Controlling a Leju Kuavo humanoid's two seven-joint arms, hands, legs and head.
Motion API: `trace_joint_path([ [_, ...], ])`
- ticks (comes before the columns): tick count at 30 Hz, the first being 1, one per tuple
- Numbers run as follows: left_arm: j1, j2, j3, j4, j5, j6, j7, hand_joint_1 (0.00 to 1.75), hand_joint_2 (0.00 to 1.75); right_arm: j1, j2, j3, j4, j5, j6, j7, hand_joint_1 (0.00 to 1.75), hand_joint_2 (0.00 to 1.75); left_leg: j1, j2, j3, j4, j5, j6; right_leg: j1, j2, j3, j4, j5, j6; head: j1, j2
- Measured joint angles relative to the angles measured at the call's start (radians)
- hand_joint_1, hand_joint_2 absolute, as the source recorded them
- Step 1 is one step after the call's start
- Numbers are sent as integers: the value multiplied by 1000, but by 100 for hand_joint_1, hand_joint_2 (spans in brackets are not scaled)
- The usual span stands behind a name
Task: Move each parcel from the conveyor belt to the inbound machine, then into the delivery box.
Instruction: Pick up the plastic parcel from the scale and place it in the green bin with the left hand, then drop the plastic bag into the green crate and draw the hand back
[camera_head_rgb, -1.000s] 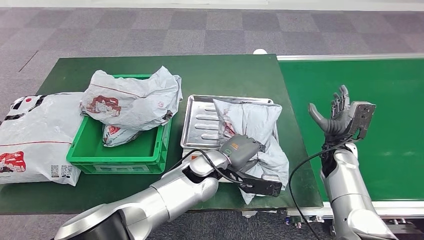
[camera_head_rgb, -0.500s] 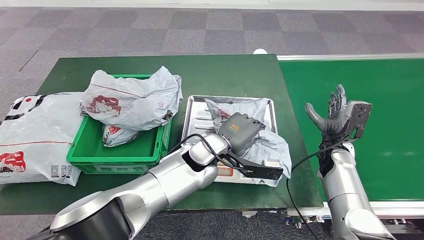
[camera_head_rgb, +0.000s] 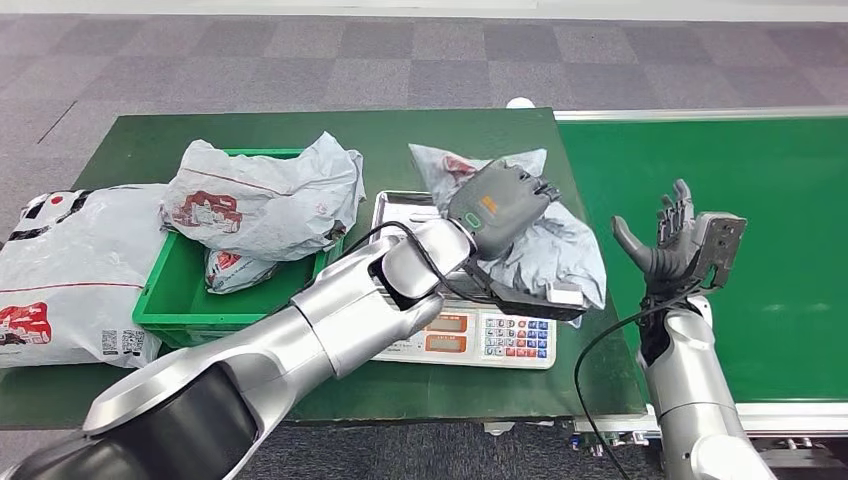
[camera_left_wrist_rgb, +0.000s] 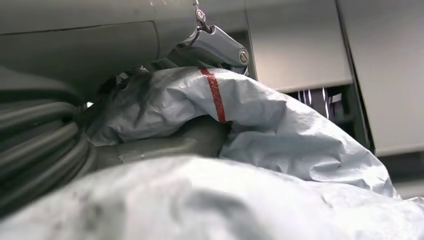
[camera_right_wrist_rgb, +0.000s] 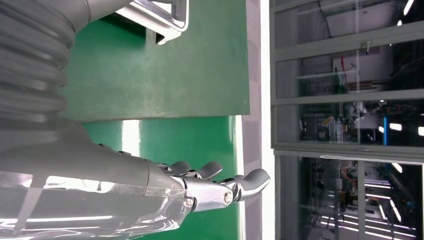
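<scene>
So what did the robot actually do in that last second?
The left hand, gripping the grey parcel, lifted it off the scale and carried it up and toward the table's far side; the scale's keypad now shows. The right hand, fingers spread over the belt, barely moved. The parcels in the green box and the big one beside it stayed put.

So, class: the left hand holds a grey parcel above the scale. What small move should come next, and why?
Probably carry the grey parcel leftward toward the green box. The left hand grips it clear of the scale, so weighing looks finished, and the box already holds parcels.
</scene>
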Motion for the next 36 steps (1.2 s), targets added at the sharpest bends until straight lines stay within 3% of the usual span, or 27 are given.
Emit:
trace_joint_path([
  [14, -72, 3, 119, -4, -163, 103, 52, 175, 175, -4, 5, -10, -5, 31, -17, 14, 0, 175, 0, 0, 0, 0, 0, 0, 0, 0, 0, 0, 0, 0, 0, 0],
  [21, -101, 52, 261, 81, -313, -31, 188, 175, 175, -13, 5, -18, -4, 41, -21, 20, 0, 175, 0, 1, 0, 0, 1, -1, 0, 2, 0, 0, 1, -1, 0, 0],
  [25, -100, 91, 327, 104, -374, -49, 234, 175, 175, -14, 4, -31, -4, 50, -23, 29, 0, 175, 1, 0, 0, 0, 2, -1, 1, 0, 0, 0, 1, -1, 0, 0],
  [30, -93, 130, 407, 105, -423, -59, 247, 175, 175, -11, 4, -44, -6, 59, -24, 40, 0, 175, 1, 0, 0, 0, 2, -1, 1, 0, -1, 0, 0, -1, 0, 0],
  [36, -86, 141, 441, 105, -432, -62, 248, 175, 175, -11, 5, -48, -6, 61, -25, 42, 0, 175, 1, 0, -1, 0, 2, -1, 0, 0, 0, 0, 1, -1, 0, 0],
])
